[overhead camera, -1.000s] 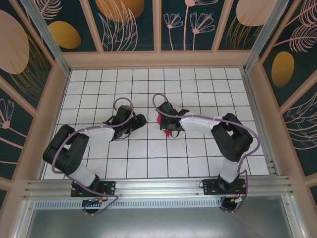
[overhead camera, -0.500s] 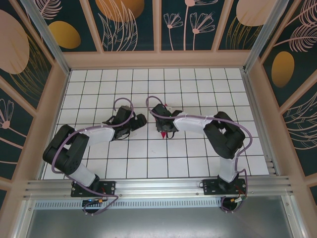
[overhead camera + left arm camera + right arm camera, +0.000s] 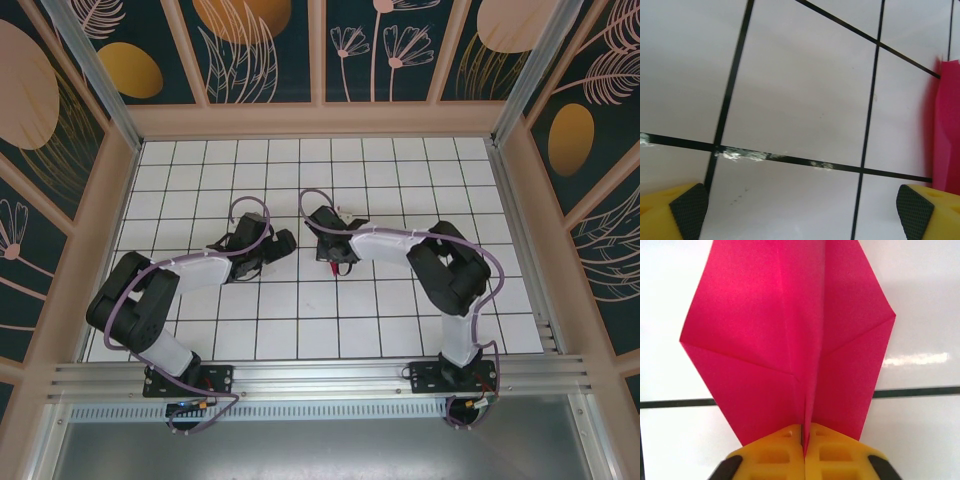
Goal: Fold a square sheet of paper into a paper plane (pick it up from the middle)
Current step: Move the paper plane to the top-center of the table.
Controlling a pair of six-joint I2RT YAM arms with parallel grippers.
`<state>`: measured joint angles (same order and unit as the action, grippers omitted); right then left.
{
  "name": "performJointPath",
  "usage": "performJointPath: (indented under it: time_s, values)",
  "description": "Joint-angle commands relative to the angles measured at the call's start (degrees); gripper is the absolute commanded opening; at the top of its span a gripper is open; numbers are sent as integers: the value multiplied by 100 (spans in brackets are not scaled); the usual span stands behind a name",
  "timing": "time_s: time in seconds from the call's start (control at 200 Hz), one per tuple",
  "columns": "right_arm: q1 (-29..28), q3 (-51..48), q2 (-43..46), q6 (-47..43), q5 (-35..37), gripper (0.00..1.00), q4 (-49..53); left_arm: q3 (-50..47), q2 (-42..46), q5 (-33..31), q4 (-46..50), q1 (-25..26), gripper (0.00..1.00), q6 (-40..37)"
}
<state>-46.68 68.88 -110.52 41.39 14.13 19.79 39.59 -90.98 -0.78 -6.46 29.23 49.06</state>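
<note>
- The folded pink paper (image 3: 785, 340) is being pinched at its centre crease by the closed right gripper (image 3: 804, 440), over the tiled table (image 3: 920, 280).
- The left gripper (image 3: 800, 215) is being held wide open, just beside the paper's edge.

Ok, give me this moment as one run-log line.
left gripper: open, empty | right gripper: shut on creased pointed magenta-pink paper at centre fold

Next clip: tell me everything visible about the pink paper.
The pink paper is thin, magenta-pink and matte. It is folded into a pointed, kite-like shape with a centre crease and diagonal folds. The right end effector is shut on its narrow end along that crease, with the white tiled table behind it.
</note>
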Motion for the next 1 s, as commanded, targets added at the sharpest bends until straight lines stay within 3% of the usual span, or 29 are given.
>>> performJointPath:
  time_s: [0.0,0.17,0.515,0.996]
  values:
    - [89,355,-201,-38,406,0,197,127,192,-368,392,-23,98,-212]
    - [190,1015,-538,-539,771,0,356,154,309,-572,557,-58,99,-265]
    - [465,2169,-1445,-1302,498,0,184,31,423,-485,587,-220,98,-239]
    - [528,2610,-2026,-1131,327,9,361,66,271,-423,584,-221,99,-252]
